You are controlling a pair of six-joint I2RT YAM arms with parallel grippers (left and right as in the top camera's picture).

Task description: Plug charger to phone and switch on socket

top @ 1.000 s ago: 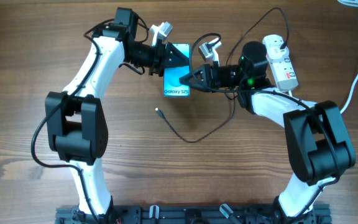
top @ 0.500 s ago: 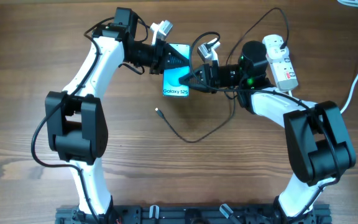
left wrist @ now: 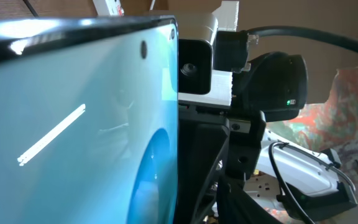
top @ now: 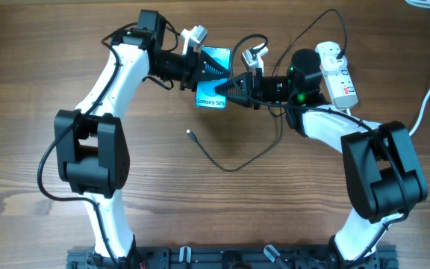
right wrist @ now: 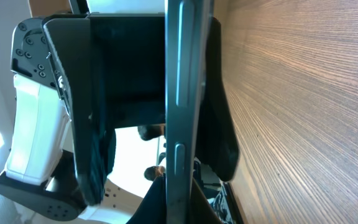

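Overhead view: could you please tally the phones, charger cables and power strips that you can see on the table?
Phone: 1
Charger cable: 1
Power strip: 1
Total: 3

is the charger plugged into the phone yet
Not plugged in: the charger's tip lies loose on the table, apart from the phone.

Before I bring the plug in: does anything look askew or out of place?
Yes. The phone looks tilted rather than flat, pinched edge-on in the right claw with the left claw at its opposite side. The charger tip lies loose on the table, in neither claw.
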